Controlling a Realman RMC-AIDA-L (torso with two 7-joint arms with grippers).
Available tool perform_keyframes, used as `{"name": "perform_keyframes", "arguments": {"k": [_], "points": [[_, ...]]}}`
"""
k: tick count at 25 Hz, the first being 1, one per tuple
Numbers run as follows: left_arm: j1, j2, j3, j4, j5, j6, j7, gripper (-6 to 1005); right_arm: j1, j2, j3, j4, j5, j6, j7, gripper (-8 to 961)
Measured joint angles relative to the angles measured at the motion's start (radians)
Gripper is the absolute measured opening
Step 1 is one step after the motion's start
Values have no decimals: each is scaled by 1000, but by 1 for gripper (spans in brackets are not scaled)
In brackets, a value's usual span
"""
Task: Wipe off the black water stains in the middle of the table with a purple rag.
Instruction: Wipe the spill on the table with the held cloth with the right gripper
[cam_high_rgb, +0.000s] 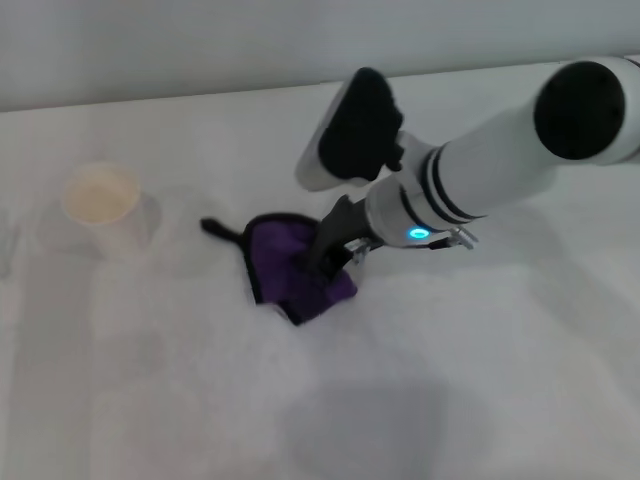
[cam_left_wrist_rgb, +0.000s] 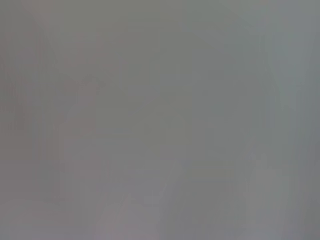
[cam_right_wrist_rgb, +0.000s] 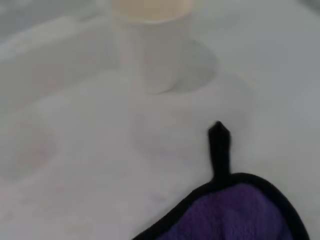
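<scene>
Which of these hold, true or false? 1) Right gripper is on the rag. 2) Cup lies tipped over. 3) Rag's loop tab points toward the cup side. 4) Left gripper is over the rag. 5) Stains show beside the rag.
1) True: the right gripper presses down on the purple rag.
2) False: the cup stands upright on the table.
3) True: the loop tab sticks out toward the cup.
4) False: the left gripper is in no view.
5) False: no dark stains show on the bare table around the rag.
</scene>
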Motion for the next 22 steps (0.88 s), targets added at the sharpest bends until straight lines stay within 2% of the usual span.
{"name": "perform_keyframes", "arguments": {"k": [3, 6, 12, 14, 16, 19, 22], "points": [[0, -1, 0, 0, 0, 0, 0, 886, -26, -1, 21, 2, 0, -39, -3, 119], [0, -1, 0, 3, 0, 1, 0, 886, -29, -1, 23, 0, 9, -2, -19, 118], [1, -1, 8, 4, 4, 1, 0, 885, -4, -3, 25, -4, 144, 293, -152, 117], [2, -1, 9, 4, 4, 1, 0, 885, 5, -2, 25, -2, 162, 347, -162, 116], [4, -1, 9, 4, 5, 1, 0, 885, 8, 0, 25, 2, 165, 336, -162, 116], [7, -1, 9, 4, 5, 1, 0, 885, -7, 1, 27, 14, 167, 241, -158, 116], [12, -1, 9, 4, 5, 1, 0, 886, -47, -5, 72, 35, 167, 134, -158, 116]]}}
